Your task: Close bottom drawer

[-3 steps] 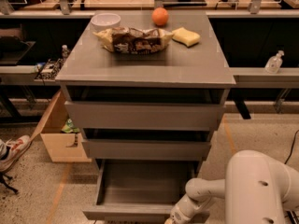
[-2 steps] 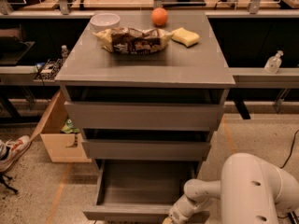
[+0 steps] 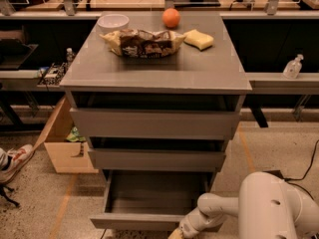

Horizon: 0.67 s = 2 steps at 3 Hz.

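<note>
Bottom drawer open, gripper low by its front edge; grip state unclear.

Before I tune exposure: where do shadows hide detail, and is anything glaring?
Camera view: dim light; no harsh glare on the cabinet top; deep shadow fills the gaps above both upper drawer fronts; the open bottom drawer is dim yet readable; the gripper sits at the bottom edge, by that drawer's front.

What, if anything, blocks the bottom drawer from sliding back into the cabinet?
Nothing visible does: no object shows in the bottom drawer or in the opening behind it. The pincer is at its front edge, towards the right.
</note>
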Available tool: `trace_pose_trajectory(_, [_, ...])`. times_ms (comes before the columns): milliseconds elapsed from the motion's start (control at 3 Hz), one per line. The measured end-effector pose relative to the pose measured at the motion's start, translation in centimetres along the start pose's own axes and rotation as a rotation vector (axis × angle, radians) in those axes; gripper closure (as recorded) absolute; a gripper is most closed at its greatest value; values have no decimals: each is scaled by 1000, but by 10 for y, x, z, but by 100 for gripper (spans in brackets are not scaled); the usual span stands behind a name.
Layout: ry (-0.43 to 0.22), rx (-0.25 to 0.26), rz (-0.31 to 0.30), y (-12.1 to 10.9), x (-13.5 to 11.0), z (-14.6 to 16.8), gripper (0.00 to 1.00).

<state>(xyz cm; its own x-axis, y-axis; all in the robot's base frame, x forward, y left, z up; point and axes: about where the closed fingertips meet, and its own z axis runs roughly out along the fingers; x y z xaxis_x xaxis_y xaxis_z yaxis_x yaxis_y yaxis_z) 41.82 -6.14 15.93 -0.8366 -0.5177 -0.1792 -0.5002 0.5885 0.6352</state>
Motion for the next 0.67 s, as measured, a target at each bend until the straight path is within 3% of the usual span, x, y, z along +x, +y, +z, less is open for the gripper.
trace_pose_trajectory(667, [-230,-1,-51,-4,-54,-14,100])
